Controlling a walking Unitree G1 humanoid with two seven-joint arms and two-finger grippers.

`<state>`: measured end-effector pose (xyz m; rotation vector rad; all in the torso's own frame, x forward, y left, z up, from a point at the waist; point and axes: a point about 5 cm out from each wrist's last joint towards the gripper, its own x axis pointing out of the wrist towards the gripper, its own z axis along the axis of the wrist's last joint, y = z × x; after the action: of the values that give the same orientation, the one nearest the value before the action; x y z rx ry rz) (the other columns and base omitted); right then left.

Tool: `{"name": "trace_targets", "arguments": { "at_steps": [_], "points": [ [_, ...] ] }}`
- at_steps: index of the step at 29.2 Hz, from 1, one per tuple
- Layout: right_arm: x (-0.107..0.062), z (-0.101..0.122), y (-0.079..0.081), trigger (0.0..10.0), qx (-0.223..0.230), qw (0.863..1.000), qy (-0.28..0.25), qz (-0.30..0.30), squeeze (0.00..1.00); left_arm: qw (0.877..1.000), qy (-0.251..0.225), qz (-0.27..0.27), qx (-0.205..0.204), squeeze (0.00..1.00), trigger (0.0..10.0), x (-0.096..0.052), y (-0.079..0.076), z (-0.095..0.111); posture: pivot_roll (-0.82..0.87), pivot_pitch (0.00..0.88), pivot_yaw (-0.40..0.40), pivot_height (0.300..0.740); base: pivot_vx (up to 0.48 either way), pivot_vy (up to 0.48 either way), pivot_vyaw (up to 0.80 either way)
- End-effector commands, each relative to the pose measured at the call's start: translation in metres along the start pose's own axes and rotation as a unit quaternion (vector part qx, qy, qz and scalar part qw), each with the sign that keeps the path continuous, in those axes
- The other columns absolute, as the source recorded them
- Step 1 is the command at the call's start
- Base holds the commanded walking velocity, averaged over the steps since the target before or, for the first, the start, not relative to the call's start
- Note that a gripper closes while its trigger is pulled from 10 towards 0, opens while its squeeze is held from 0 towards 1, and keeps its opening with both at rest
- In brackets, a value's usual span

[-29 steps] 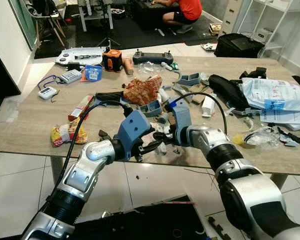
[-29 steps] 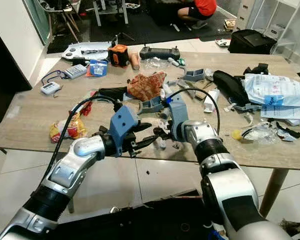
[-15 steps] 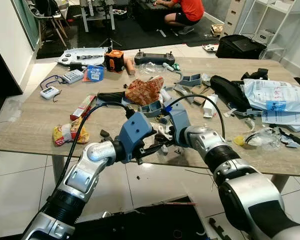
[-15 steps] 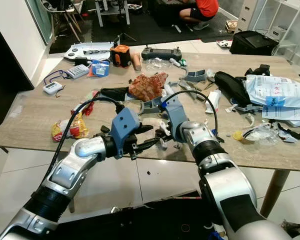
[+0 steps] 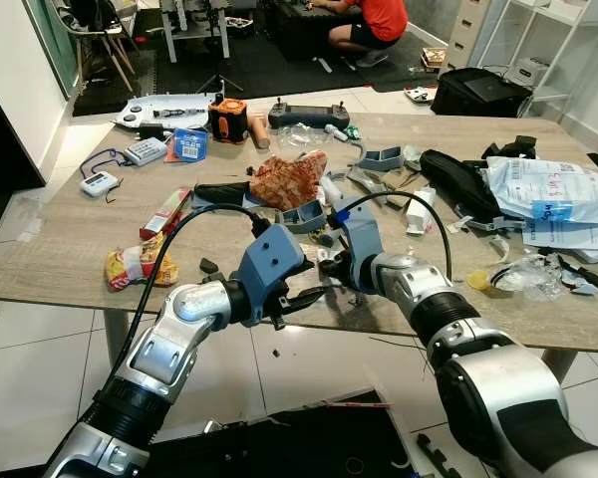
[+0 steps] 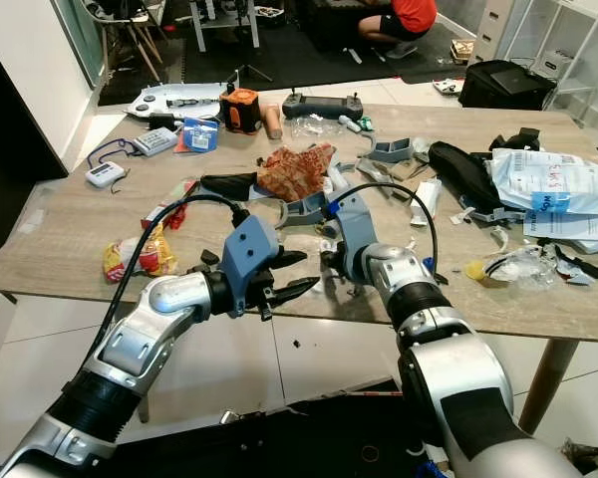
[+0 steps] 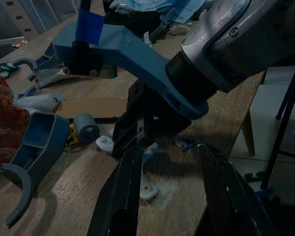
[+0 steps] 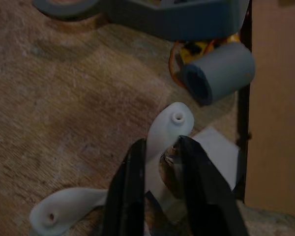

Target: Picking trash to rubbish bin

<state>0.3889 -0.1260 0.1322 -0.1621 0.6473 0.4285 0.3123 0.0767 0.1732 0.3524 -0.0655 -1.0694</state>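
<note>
- Far left on the table (image 5: 60,254): a yellow wrapper (image 5: 130,267) lies flat at the near edge, untouched. It looks like trash waiting its turn, well apart from both arms.
- Left gripper (image 5: 301,297) hangs just off the table's near edge, fingers spread wide, tips aimed at 3 o'clock toward the right gripper. My read: it's held open as a ready second hand, not carrying anything.
- In the left wrist view, the white scrap (image 7: 148,186) lies on the wood beyond those spread fingers, with the right gripper's fingers on it.
- Right gripper (image 8: 159,162) is bent down onto the tabletop, fingers pressed in on the thin neck of a white curved piece (image 8: 169,129). That's the trash in hand, though it rests on the wood, not lifted.
- At 1 o'clock from that pinch sits a grey tube (image 8: 219,73), close but apart.
</note>
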Motion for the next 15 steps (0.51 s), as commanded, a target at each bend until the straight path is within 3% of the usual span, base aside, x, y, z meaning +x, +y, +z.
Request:
{"name": "trace_targets", "arguments": {
  "at_steps": [1, 11, 15],
  "points": [
    [0.003, -0.029, -0.003, 0.0, 0.028, 0.998, 0.050, -0.004, 0.00, 1.000, 0.009, -0.012, 0.009, 0.00, 10.0, 0.001, -0.002, 0.000, 0.08, 0.129, 0.016, 0.740, 0.000, 0.000, 0.00],
    [0.000, -0.027, -0.010, 0.0, 0.054, 0.998, 0.034, -0.002, 0.00, 1.000, 0.004, -0.010, 0.007, 0.00, 10.0, 0.002, -0.002, 0.002, 0.08, 0.118, 0.015, 0.740, 0.000, 0.000, 0.00],
    [-0.008, -0.007, -0.016, 0.0, 0.111, 0.993, -0.010, 0.033, 0.00, 1.000, 0.000, -0.003, 0.006, 0.00, 10.0, 0.000, 0.000, 0.003, 0.08, 0.116, 0.009, 0.740, 0.000, 0.000, 0.00]
  ]
}}
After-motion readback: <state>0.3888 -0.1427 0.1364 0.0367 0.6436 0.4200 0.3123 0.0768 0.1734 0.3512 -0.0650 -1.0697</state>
